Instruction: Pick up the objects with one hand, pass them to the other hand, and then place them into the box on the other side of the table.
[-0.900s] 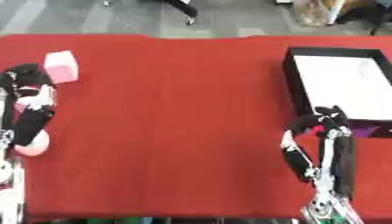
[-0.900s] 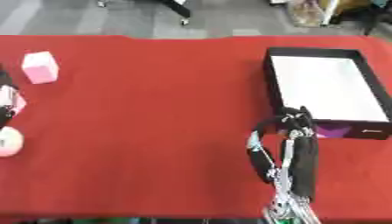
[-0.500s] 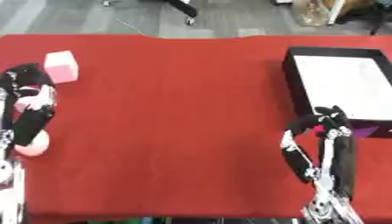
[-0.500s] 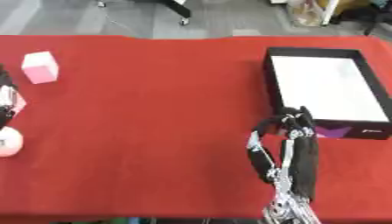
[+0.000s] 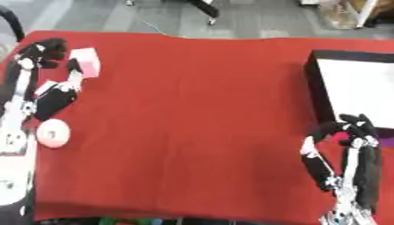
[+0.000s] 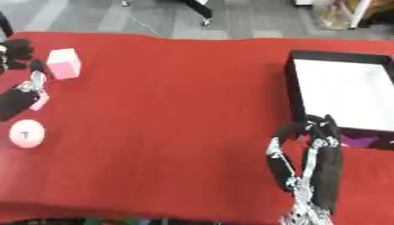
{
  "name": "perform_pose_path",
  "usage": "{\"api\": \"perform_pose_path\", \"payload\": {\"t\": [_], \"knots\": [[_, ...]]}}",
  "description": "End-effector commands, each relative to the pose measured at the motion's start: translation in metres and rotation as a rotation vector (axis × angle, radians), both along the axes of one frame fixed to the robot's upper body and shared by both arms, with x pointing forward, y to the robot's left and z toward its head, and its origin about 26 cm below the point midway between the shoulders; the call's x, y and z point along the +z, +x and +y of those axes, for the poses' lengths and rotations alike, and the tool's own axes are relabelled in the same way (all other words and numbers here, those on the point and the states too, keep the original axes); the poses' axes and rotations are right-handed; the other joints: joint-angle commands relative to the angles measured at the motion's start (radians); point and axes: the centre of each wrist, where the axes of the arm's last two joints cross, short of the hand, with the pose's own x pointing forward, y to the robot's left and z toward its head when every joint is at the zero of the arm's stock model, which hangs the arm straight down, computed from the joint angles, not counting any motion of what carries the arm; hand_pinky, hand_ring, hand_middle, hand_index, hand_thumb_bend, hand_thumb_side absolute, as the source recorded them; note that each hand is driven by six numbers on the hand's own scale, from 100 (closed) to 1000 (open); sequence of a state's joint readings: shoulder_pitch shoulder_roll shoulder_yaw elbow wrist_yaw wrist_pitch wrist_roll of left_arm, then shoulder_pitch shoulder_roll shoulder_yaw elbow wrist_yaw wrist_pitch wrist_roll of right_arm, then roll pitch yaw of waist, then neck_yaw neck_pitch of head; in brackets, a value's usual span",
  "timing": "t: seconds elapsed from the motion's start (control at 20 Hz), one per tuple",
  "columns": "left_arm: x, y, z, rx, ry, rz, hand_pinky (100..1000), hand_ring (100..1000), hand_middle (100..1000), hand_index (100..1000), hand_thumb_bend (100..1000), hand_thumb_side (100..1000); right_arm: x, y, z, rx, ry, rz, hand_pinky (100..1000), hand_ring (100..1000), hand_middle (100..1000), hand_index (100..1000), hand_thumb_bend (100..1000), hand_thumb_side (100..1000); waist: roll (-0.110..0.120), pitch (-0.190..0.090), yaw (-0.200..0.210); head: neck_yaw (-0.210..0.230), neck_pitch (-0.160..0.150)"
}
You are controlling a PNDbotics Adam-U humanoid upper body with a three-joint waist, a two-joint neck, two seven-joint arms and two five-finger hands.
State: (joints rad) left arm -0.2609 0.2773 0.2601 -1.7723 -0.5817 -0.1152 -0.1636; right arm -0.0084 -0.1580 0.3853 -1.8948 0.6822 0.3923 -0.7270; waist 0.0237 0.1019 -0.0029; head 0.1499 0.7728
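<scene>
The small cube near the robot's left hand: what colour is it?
The small cube is pink, with a lighter top face; the right eye view shows it best.

A counter (image 5: pixel 192 123) covered in red cloth fills most of the view, and beyond its far edge lies a grey floor (image 6: pixel 246 19) with a thin pale cable (image 6: pixel 142 27) trailing across it, dark furniture legs (image 5: pixel 206 8) standing near the top, and light-coloured clutter (image 6: pixel 350 13) at the far right corner.
</scene>
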Motion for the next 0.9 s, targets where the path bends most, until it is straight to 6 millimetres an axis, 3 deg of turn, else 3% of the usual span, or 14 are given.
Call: {"api": "perform_pose_path", "payload": {"t": [0.05,0.25,0.6,0.75,0.9], "knots": [[0.014,0.01,0.029,-0.026,0.157,-0.02,758,729,711,854,100,287,0.002,0.001,-0.006,-0.259,-0.032,-0.021,589,957,736,537,100,129,0.007,-0.016,-0.003,0.06,-0.003],[0.016,0.022,0.062,-0.076,0.298,0.008,778,728,715,866,100,257,0.001,0.0,-0.009,-0.265,-0.045,-0.018,590,957,737,538,100,130,0.018,-0.024,-0.009,0.111,-0.003],[0.016,0.033,0.12,-0.202,0.638,0.225,824,737,737,893,100,239,0.0,-0.001,-0.013,-0.275,-0.064,-0.016,591,956,738,539,100,129,0.033,-0.037,-0.016,0.141,-0.003],[0.013,0.034,0.136,-0.24,0.763,0.342,837,730,737,900,121,273,0.0,-0.002,-0.014,-0.275,-0.068,-0.015,591,957,738,539,100,129,0.036,-0.04,-0.019,0.142,-0.003],[0.006,0.037,0.142,-0.289,0.842,0.444,840,719,736,900,122,389,0.0,-0.002,-0.014,-0.274,-0.069,-0.015,591,956,739,538,100,129,0.036,-0.041,-0.021,0.142,-0.003]]}}
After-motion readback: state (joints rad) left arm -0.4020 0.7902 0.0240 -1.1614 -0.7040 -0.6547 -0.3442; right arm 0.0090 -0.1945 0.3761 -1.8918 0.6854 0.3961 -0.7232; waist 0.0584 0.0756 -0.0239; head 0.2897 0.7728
